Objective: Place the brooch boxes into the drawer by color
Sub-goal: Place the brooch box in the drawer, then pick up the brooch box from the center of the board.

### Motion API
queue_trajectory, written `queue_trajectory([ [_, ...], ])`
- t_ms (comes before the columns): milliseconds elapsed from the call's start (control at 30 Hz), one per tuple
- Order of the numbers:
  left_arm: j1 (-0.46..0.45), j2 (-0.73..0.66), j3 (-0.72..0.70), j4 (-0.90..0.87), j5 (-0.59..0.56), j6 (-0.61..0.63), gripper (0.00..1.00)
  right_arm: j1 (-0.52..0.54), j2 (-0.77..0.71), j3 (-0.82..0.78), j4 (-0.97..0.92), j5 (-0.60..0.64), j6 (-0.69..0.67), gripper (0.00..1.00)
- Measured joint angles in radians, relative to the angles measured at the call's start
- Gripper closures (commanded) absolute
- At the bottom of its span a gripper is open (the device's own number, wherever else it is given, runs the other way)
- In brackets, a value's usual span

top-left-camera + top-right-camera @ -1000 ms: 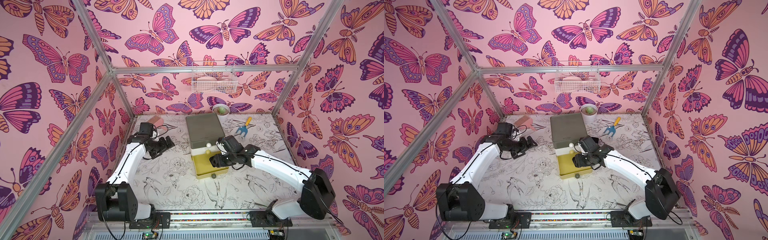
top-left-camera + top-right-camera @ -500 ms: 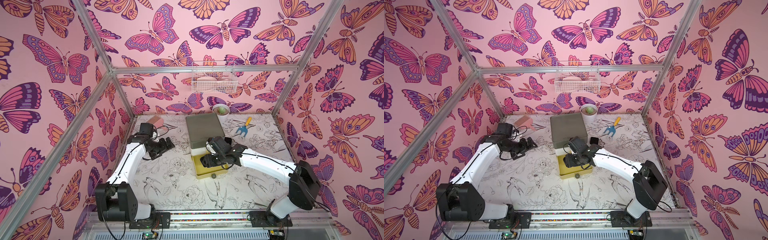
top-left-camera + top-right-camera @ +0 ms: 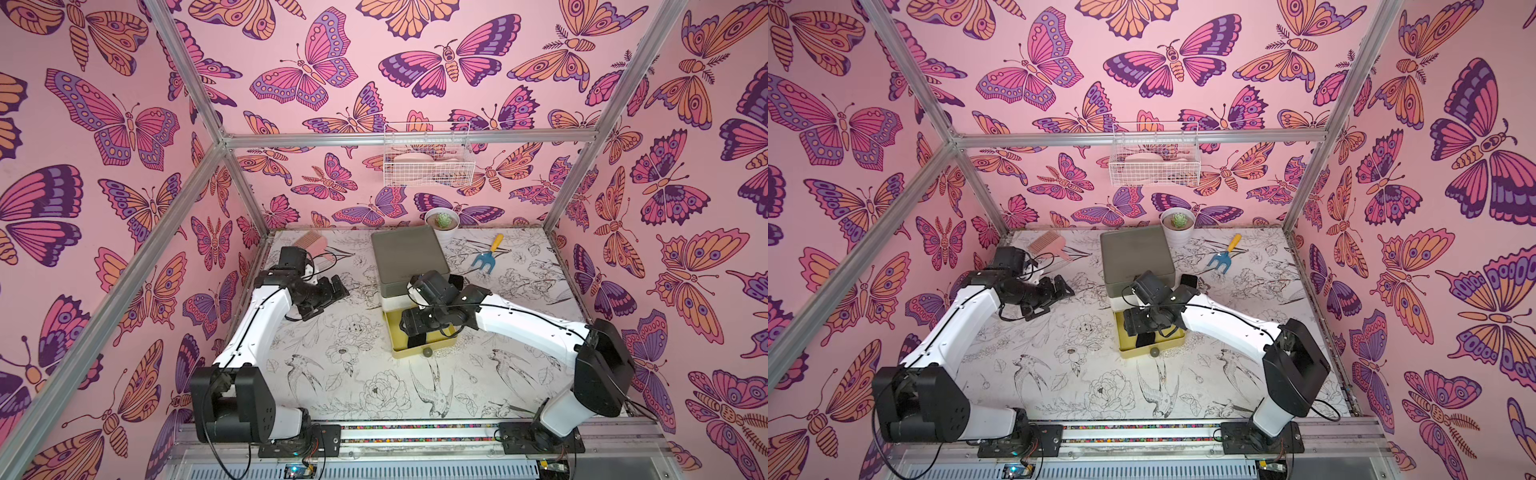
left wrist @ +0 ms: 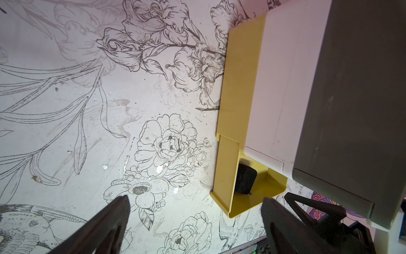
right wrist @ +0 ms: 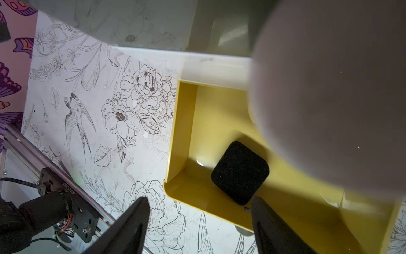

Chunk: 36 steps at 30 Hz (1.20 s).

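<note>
Inside the pulled-out yellow bottom drawer (image 5: 175,132) of the small chest (image 3: 409,253), on the table (image 3: 353,395): one black box (image 5: 240,172), velvety, rounded-square, flat, lying on the drawer floor near the front wall. Right jaws apart above the drawer's front edge, holding nothing. Left jaws wide apart over the table near the chest, also holding nothing. Printed code on a black motor bracket (image 5: 72,193), too small to read.
</note>
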Motion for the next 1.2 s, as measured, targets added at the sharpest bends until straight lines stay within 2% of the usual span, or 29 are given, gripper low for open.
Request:
queue_trajectory([
  [233, 0.0, 0.0, 0.0, 0.0, 0.0, 0.0, 0.0, -0.065, -0.167, -0.013, -0.001, 0.148, -0.014, 0.2],
  [367, 0.0, 0.0, 0.002, 0.0, 0.0, 0.0, 0.0, -0.19, -0.279, -0.019, -0.003, 0.208, -0.018, 0.18],
  [467, 0.0, 0.0, 0.005, 0.0, -0.003, -0.001, 0.0, -0.328, -0.276, -0.018, -0.02, 0.216, -0.018, 0.16],
  [567, 0.0, 0.002, 0.01, 0.002, -0.003, -0.005, 0.0, -0.454, -0.175, 0.022, -0.072, 0.187, -0.03, 0.14],
  [667, 0.0, 0.003, 0.01, 0.005, -0.003, -0.009, 0.0, -0.518, -0.008, 0.121, -0.127, 0.153, -0.075, 0.07],
  [733, 0.0, 0.005, 0.01, 0.006, -0.003, -0.013, 0.0, -0.529, 0.097, 0.19, -0.147, 0.137, -0.108, 0.04],
  [1000, 0.0, 0.006, 0.005, 0.017, -0.003, -0.027, 0.0, -0.546, 0.418, 0.392, -0.161, 0.079, -0.173, 0.03],
  [1200, 0.0, -0.002, -0.007, 0.023, -0.003, -0.027, 0.0, -0.555, 0.565, 0.533, -0.172, 0.058, -0.175, 0.07],
])
